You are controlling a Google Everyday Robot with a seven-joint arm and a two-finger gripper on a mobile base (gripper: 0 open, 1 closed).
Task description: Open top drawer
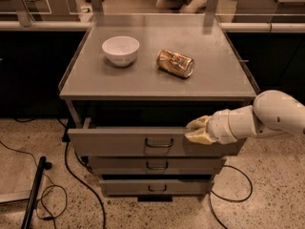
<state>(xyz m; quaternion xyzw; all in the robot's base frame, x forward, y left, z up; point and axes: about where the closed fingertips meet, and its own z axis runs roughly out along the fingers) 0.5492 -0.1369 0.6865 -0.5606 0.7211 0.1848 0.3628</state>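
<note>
The top drawer [119,142] is the widest grey drawer, just under the cabinet top, with a small dark wire handle [159,142] at its centre. It stands pulled out a little, with a dark gap above its front edge. My gripper [197,130] comes in from the right on a white arm. It sits on the drawer front's top edge, right of the handle, one tan finger [199,123] behind the edge and the other in front. It is shut on that edge.
Two narrower grey drawers [152,165] sit closed below. On the cabinet top [157,80] stand a white bowl [120,49] and a gold can [175,63] on its side. Black cables [71,175] and a black pole [33,194] lie on the speckled floor at the left.
</note>
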